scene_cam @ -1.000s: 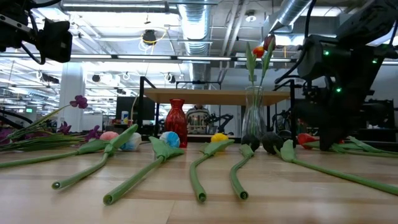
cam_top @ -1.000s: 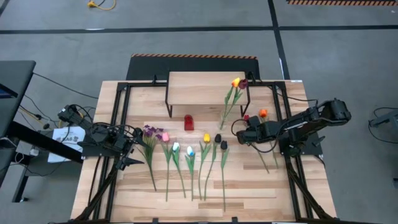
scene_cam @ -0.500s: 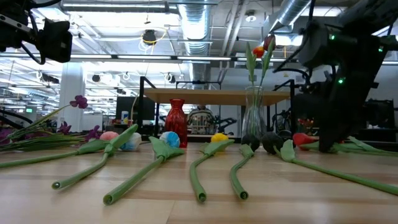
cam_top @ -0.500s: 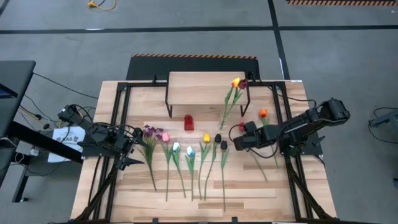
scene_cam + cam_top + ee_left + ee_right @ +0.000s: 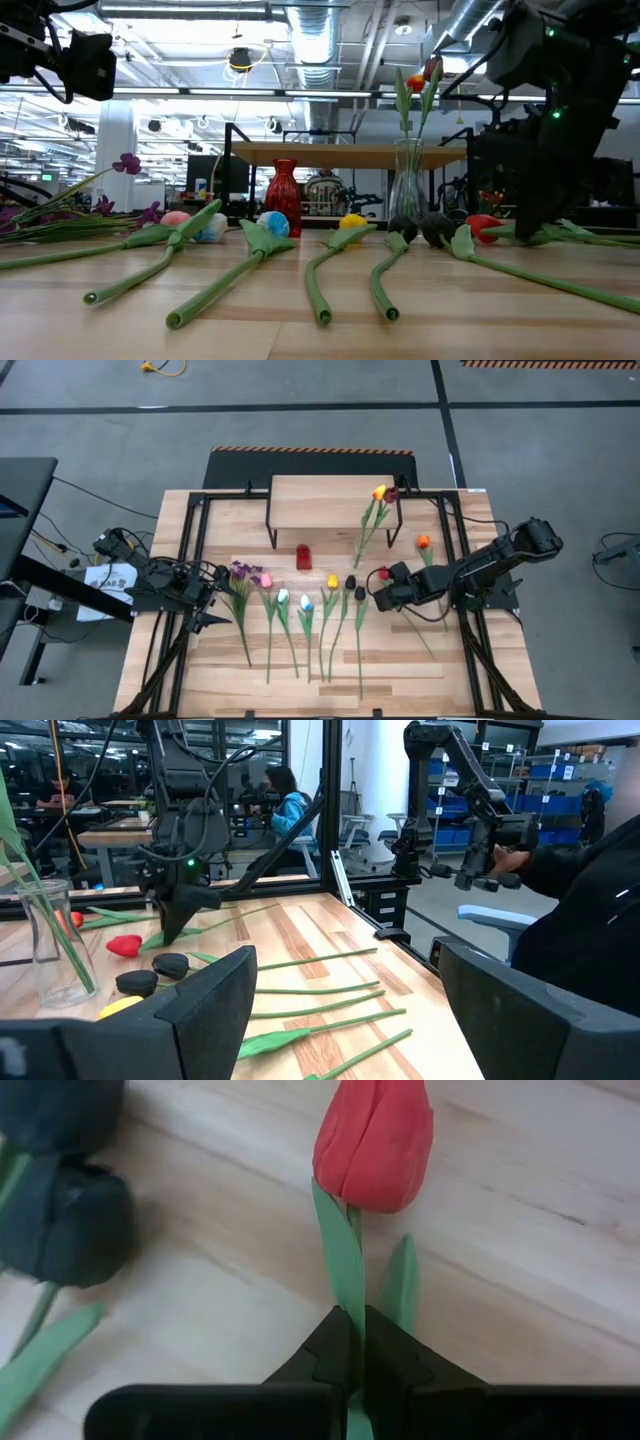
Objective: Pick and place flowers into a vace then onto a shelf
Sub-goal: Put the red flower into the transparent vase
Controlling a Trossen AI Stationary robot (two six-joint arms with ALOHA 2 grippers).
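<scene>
Red tulip (image 5: 374,1142) stem pinched in right gripper (image 5: 357,1342), 2 dark tulips (image 5: 62,1220) just beside

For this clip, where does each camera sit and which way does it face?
High: above the table, looking down; both arms show.
Low: at tabletop height, looking across the flowers into the room; right arm at right.
Left wrist: past the open left gripper towards the right arm.
Right wrist: on the right gripper, shut on the red tulip.
All four views share that tulip.
</scene>
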